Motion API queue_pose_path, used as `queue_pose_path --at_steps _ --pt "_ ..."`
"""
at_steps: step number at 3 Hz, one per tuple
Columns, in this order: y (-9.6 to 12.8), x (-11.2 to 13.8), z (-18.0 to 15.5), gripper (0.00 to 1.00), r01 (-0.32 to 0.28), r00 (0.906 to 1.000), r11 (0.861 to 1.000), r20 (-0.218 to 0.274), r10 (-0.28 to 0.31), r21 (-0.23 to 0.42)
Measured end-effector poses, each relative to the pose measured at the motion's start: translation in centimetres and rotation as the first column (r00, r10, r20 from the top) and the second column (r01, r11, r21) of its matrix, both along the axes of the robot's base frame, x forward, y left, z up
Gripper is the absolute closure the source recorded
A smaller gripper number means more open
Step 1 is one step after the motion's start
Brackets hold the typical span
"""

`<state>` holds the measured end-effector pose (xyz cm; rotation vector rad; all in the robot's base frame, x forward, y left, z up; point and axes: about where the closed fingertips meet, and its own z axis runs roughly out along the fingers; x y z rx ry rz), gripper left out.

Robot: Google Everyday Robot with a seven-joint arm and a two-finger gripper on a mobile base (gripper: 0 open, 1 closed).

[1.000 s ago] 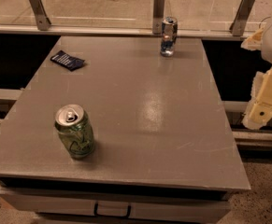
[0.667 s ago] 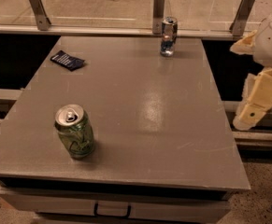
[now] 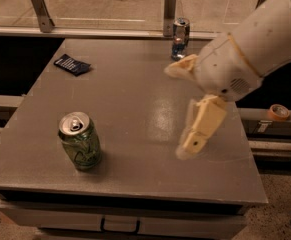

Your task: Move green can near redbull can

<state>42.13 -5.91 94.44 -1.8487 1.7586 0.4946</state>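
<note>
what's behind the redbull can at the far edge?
A pale rail along the far edge and an upright metal post beside the redbull can. The can covers the rail stretch directly behind it. The gripper hangs open over the right of the table.

No legible text on green can (image 3: 81,143), redbull can (image 3: 180,38) or dark packet (image 3: 72,64), nor on hand (image 3: 177,113) above table's (image 3: 130,89) right side, fingers apart.
</note>
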Motion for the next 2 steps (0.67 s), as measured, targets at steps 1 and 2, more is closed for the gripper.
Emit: queue_pose_path --at_steps 1,2 --pt "2.82 -1.22 1.56 0.0 -0.043 0.9989 0.995 -0.016 0.045 0.087" --pt "2.79 -1.22 1.57 0.0 -0.042 0.9989 0.995 -0.015 0.044 0.086"
